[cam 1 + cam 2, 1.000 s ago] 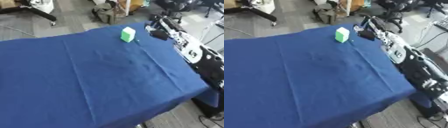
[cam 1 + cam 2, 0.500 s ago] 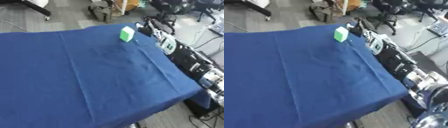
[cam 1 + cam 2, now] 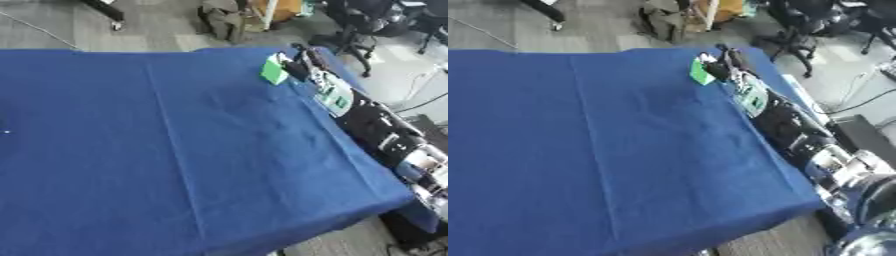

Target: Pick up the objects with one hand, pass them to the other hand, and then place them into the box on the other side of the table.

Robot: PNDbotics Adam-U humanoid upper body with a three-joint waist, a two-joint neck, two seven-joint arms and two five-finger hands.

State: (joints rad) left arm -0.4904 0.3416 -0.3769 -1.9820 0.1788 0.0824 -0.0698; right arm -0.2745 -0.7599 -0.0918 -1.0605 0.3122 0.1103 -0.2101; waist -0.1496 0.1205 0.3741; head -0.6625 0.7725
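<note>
A small green and white box [image 3: 274, 72] stands near the far right edge of the blue-clothed table [image 3: 175, 150]. My right arm [image 3: 367, 120] stretches along the table's right edge, black with silver joints. My right hand [image 3: 299, 65] sits right against the box's right side; blur hides whether it grips the box. My left hand shows in no view. No receiving box is in sight.
Beyond the far edge lie a dark bag [image 3: 223, 17] on the floor and black office chairs [image 3: 359, 20]. The table's right edge runs diagonally under my arm, and its front corner drops off at the lower right.
The whole picture has tilted and shifted, so the camera has moved. The green box stays at its spot, and my right hand has moved down beside it.
</note>
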